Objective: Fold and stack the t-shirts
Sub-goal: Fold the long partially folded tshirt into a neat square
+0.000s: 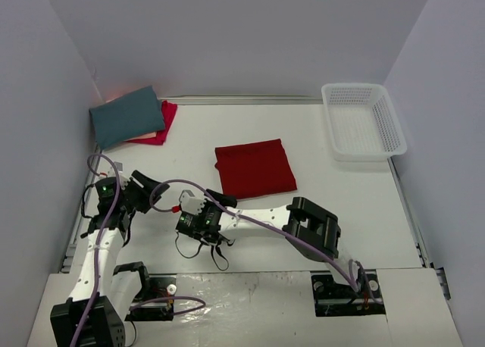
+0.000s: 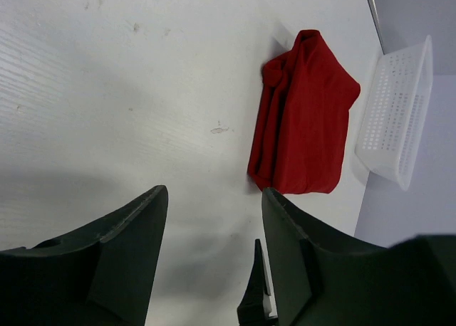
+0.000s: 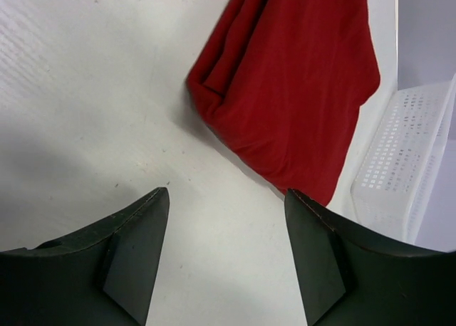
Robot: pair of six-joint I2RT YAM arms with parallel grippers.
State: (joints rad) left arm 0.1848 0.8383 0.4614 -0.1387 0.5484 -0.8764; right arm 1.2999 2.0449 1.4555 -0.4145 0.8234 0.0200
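Note:
A deep red t-shirt point(image 1: 255, 167) lies folded on the white table, mid-field; it also shows in the left wrist view point(image 2: 306, 127) and the right wrist view point(image 3: 292, 84). At the back left a slate-teal t-shirt point(image 1: 127, 116) lies folded on top of a pinkish-red t-shirt point(image 1: 164, 122). My left gripper point(image 1: 154, 188) point(image 2: 214, 192) stands open over bare table, left of the red shirt. My right gripper point(image 1: 218, 199) point(image 3: 225, 192) is open too, just short of the red shirt's near left corner. Neither holds anything.
A white mesh basket point(image 1: 362, 120) sits at the back right, also in the wrist views point(image 2: 395, 119) point(image 3: 406, 169). Grey walls close in the table on the left, back and right. The two wrists hang close together near the front left.

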